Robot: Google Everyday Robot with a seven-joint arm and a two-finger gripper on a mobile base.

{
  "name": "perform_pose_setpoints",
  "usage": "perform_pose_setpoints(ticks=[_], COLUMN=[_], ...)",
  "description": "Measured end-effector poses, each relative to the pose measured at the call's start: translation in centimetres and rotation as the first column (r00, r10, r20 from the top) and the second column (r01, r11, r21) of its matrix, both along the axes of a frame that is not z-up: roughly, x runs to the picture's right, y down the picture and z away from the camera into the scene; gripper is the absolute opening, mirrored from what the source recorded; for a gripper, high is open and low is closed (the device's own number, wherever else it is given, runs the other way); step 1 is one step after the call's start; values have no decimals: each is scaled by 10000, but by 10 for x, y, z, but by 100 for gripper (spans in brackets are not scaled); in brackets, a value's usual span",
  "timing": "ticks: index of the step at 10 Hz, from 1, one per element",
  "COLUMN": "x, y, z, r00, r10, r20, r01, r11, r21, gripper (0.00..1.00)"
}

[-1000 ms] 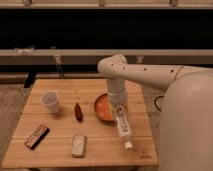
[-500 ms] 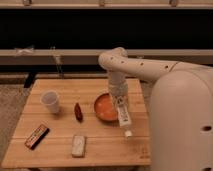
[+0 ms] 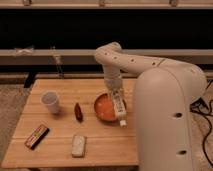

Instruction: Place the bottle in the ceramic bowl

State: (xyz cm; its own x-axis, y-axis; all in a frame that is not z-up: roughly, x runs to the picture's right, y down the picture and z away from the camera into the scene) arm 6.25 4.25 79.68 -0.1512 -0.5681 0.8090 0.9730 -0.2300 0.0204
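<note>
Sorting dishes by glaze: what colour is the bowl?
The bowl is orange-red with a darker rim, clearest in the camera view; the gripper hangs over it.

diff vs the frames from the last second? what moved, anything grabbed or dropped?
The gripper, with the bottle hanging under it, moved toward the far side of the table and slightly left, from the right of the ceramic bowl to over its right rim. Can't tell whether the bottle has been let go. Bowl, white cup, dark red item, dark bar and pale block are unchanged.
</note>
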Motion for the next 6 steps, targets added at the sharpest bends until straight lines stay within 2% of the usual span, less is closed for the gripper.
perform_pose_setpoints(ticks=[1,2,6], x=[-6,-12,-43], y=[-11,-19,-44], z=[11,18,52], r00=[10000,10000,9990], r10=[-27,-46,-112], r20=[20,67,444], r01=[27,43,59], r11=[9996,9989,9932], r21=[283,462,1163], gripper=[77,80,80])
